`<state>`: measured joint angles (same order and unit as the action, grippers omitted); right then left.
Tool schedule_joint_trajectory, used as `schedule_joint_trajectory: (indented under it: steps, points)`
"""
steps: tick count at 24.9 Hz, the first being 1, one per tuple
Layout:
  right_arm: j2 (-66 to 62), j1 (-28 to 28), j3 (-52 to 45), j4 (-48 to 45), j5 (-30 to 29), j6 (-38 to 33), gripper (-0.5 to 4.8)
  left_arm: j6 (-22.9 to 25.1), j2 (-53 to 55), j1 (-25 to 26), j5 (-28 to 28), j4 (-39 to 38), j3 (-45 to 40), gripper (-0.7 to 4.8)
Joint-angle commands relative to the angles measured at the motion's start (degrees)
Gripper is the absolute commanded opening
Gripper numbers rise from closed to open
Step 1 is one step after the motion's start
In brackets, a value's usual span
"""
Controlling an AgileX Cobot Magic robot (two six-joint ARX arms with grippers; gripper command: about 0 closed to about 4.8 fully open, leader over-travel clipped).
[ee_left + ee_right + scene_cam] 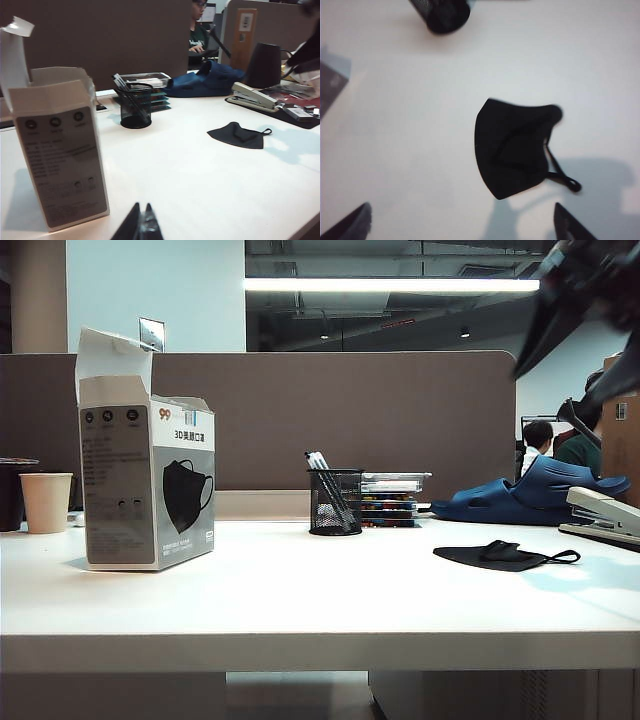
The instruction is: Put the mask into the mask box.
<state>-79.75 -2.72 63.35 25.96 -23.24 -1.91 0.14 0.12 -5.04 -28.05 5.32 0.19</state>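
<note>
Reaching for the mask: right gripper poised above it, nothing picked up yet.

Exterior view: the thin black fabric mask lies flat on the white table, well apart from the tall white-and-grey cardboard mask box, whose top flap stands open; the right gripper hangs blurred overhead. Left wrist view: the left gripper hovers by the box, fingers together, empty. Right wrist view: the right gripper has its fingers spread wide above the mask (one ear loop trails aside). Next, I judge, it must descend and pinch the fabric.
</note>
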Motion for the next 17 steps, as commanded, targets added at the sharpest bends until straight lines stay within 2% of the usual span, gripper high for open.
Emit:
schedule_joint_trajectory:
  steps: [1,4,10,17]
  points:
    - [-6.1,-2.6,3.7,-1.4,4.2,3.9,4.79,-0.2,0.0,0.1,-0.2,0.7,0.3,-0.05]
    - [-11.3,-4.1,6.3,-1.4,6.7,4.0,4.79,-0.2,0.0,0.1,-0.1,0.7,0.3,-0.05]
    - [-24.3,-4.8,12.8,-0.6,6.8,3.9,4.79,-0.2,0.0,0.1,-0.1,0.7,0.3,-0.05]
    - [-30.2,-4.7,14.0,-0.9,10.4,5.2,4.79,-0.2,0.0,0.1,-0.2,0.7,0.3,-0.05]
